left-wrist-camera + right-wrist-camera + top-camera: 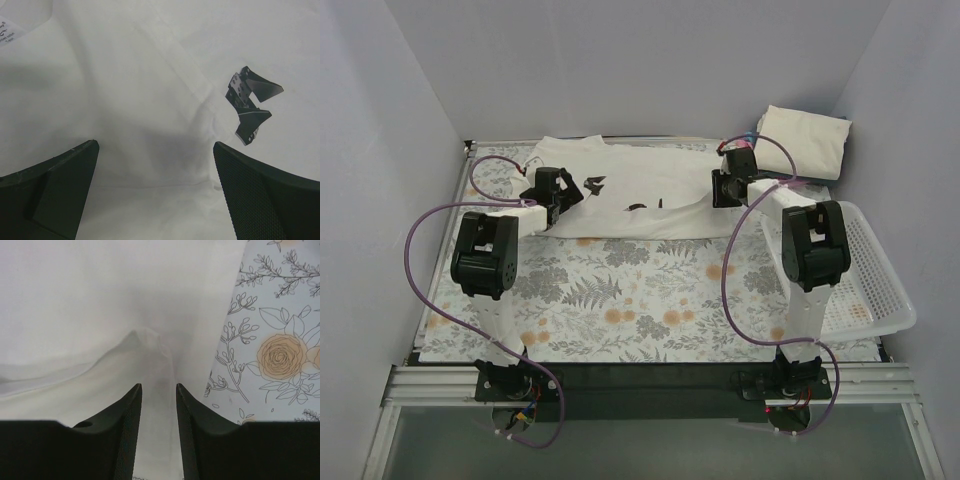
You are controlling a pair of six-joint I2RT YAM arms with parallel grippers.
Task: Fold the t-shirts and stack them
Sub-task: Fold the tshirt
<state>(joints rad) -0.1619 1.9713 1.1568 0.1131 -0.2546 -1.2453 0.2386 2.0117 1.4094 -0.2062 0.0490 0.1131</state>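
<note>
A white t-shirt point(640, 190) with a small dark chest print point(250, 105) lies spread across the far part of the table. My left gripper point(570, 195) is over its left side; in the left wrist view it point(155, 144) is wide open just above the cloth, with nothing in it. My right gripper point(725, 190) is at the shirt's right edge. In the right wrist view its jaws point(158, 386) stand close together on a strip of the white cloth point(100, 300), which puckers into a ridge just ahead of them.
A folded cream shirt point(805, 140) sits at the back right corner with pink and blue cloth peeking from under it. A white lattice basket point(870, 280) stands along the right edge. The floral tablecloth point(640, 300) covers the near half of the table.
</note>
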